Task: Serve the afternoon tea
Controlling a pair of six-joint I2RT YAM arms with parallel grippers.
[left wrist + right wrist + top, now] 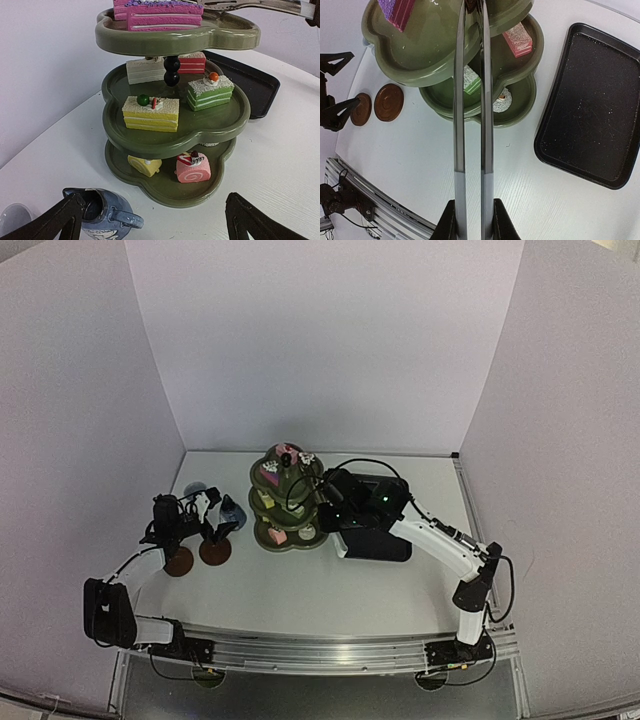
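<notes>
1. The stand [288, 502] sits mid-worktop with all three tiers loaded. A pink slice [160, 15] is on top, a yellow slice [150, 114] and a green slice [210, 92] are in the middle, and a pink roll [192, 168] is at the bottom.
2. From the stand, the black tray [592, 102] lies at 3 o'clock, the coasters [389, 102] at 8, the jug [105, 212] at 9 and the cup [195, 488] at 10.
3. The right jaws are clenched on the handle end of the tongs [472, 125]. The blades reach over the top tier, but the tips are hidden, so whether they pinch a cake cannot be told.
4. The left jaws are released and wide with nothing between them, hanging low just above the jug.
5. The cakes look light and perhaps squashy, best pinched across their flat long sides.
6. The jug looks glazed, slick and chippable, best gripped across the body.
</notes>
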